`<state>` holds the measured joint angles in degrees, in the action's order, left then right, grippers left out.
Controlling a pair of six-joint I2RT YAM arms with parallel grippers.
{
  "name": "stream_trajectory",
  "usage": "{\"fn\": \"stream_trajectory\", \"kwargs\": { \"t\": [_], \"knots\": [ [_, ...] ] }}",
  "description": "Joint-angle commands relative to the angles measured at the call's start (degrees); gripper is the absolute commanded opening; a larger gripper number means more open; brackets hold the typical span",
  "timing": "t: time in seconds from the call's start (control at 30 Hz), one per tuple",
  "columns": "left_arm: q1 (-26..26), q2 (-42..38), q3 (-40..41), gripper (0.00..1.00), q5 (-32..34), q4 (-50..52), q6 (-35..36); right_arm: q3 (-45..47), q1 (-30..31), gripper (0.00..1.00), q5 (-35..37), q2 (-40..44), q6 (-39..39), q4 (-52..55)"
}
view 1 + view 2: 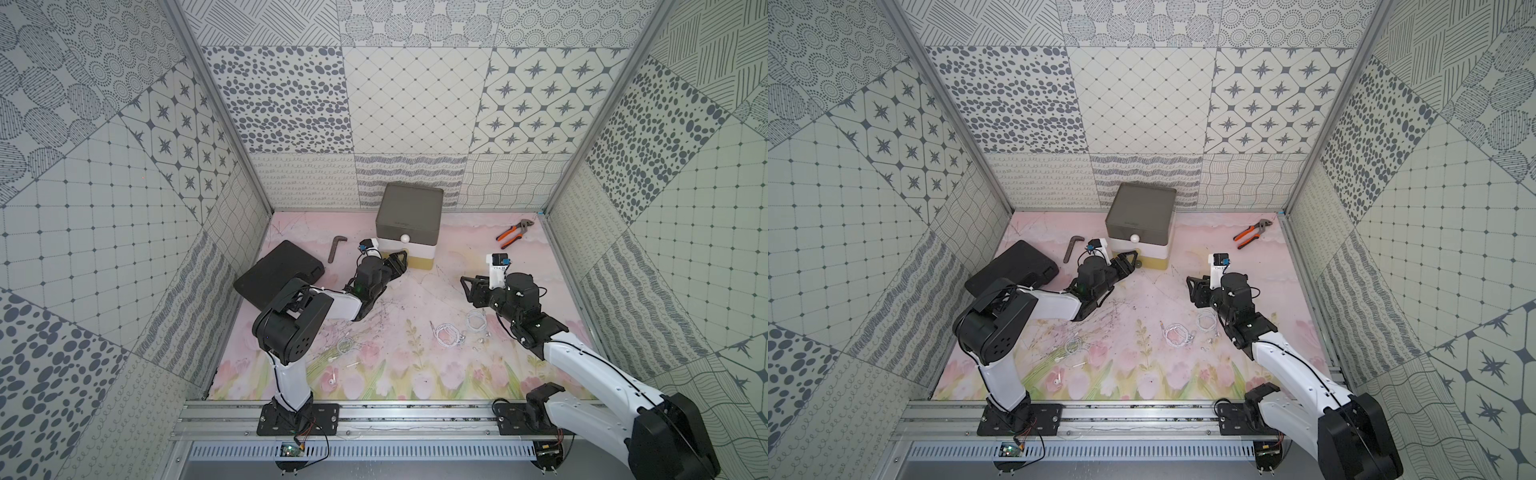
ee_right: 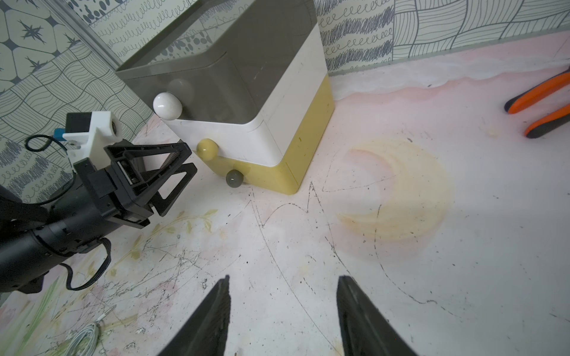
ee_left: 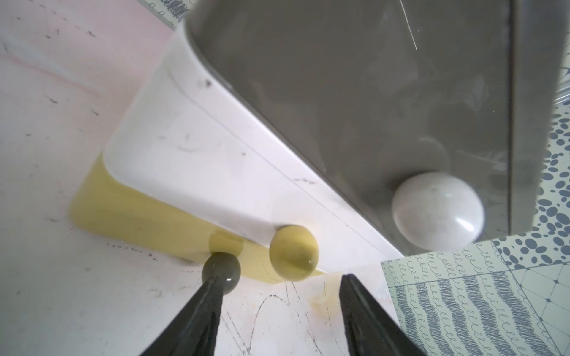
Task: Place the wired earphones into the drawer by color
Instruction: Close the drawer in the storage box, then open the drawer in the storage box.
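The drawer (image 1: 409, 216) (image 1: 1140, 212) stands at the back wall: a dark grey tier on top, a white one in the middle, a yellow one at the bottom, all looking pushed in. My left gripper (image 1: 401, 259) (image 3: 281, 276) (image 2: 185, 160) is open just in front of its lower tiers. The yellow knob (image 3: 293, 255) sits ahead of the gap, and the grey knob (image 3: 221, 271) sits at one fingertip; nothing is held. White wired earphones (image 1: 446, 332) (image 1: 476, 320) (image 1: 345, 345) lie coiled on the mat. My right gripper (image 1: 467, 286) (image 2: 284, 279) hovers open and empty over bare mat.
A flat black case (image 1: 278, 274) lies at the left behind my left arm, with a bent metal key (image 1: 334, 247) beside it. Orange-handled pliers (image 1: 513, 230) (image 2: 543, 104) lie at the back right. Loose white earbuds (image 1: 332, 379) rest near the front edge. Patterned walls close three sides.
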<state>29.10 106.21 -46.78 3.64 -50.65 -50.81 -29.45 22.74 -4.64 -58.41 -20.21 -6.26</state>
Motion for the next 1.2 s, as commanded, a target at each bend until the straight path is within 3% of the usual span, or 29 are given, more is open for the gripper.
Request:
{"fn": "stream_trajectory", "kwargs": {
  "t": [0.0,0.47,1.17],
  "knots": [
    [-0.19,-0.84,2.68,0.68,1.28,-3.66,-2.79,0.39,-0.19,0.58,0.60,0.52,-0.62,-2.33],
    [-0.48,6.62,-0.50,0.68,-1.52,-3.92,-3.46,0.53,-0.17,0.58,0.46,0.71,-0.62,-2.48],
    [-1.42,15.24,-8.66,0.54,-6.05,-3.90,-2.53,0.43,-0.17,0.59,0.12,1.81,-0.53,-2.04]
  ]
}}
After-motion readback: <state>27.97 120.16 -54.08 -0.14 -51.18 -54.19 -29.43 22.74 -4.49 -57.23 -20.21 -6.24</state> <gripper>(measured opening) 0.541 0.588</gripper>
